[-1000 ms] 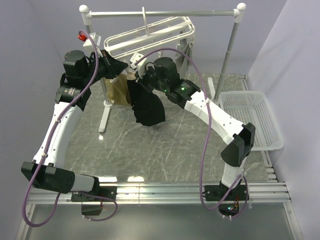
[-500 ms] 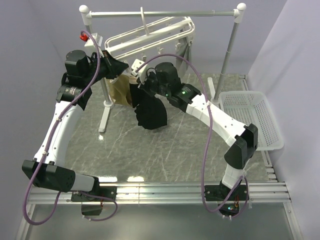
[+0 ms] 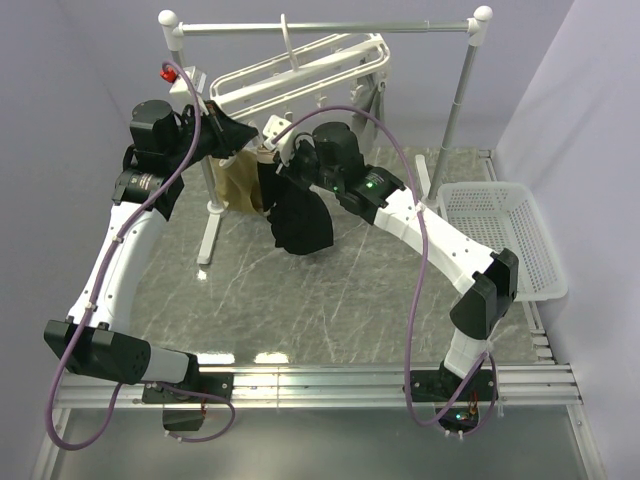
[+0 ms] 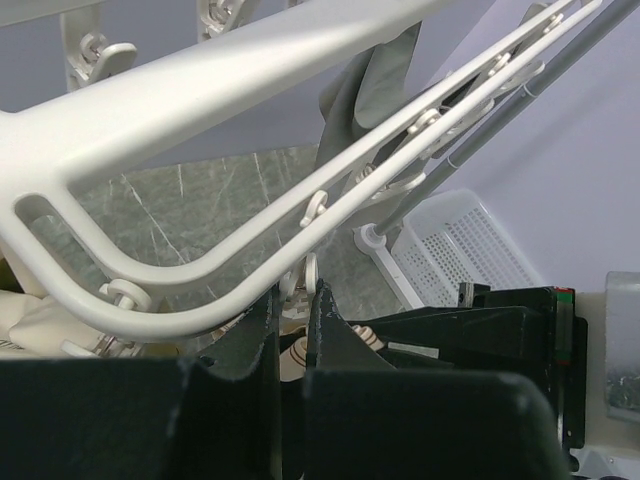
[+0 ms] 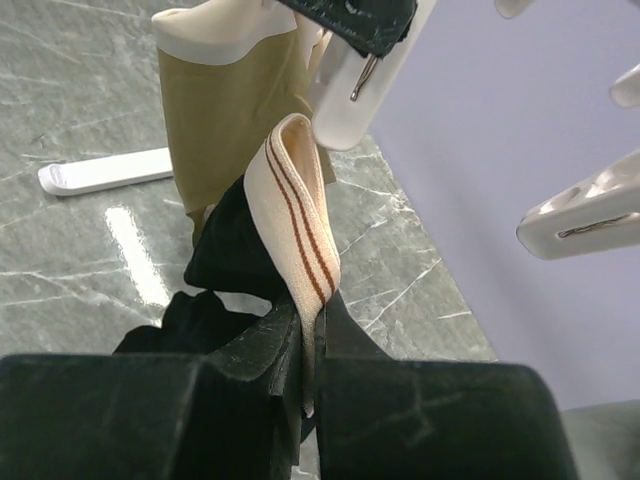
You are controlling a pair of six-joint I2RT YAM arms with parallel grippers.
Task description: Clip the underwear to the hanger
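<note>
The white hanger [image 3: 300, 70] hangs tilted from the metal rail; its rails fill the left wrist view [image 4: 200, 90]. My left gripper [image 3: 238, 131] is shut on one of its dangling clips [image 4: 297, 285]. In the right wrist view that clip [image 5: 372, 70] shows pinched at the top. My right gripper [image 3: 279, 163] is shut on the folded tan waistband [image 5: 298, 195] of the black underwear [image 3: 300, 218], holding it up just below the clip, with a small gap. The black fabric [image 5: 235, 260] hangs down from the band.
A tan garment [image 3: 236, 180] hangs clipped beside the underwear, also in the right wrist view [image 5: 230, 110]. The metal rail with white posts [image 3: 330, 27] spans the back. A white basket [image 3: 500, 240] sits at the right edge. Other clips [image 5: 580, 215] dangle nearby.
My right gripper has hardly moved the underwear. The left arm has hardly moved.
</note>
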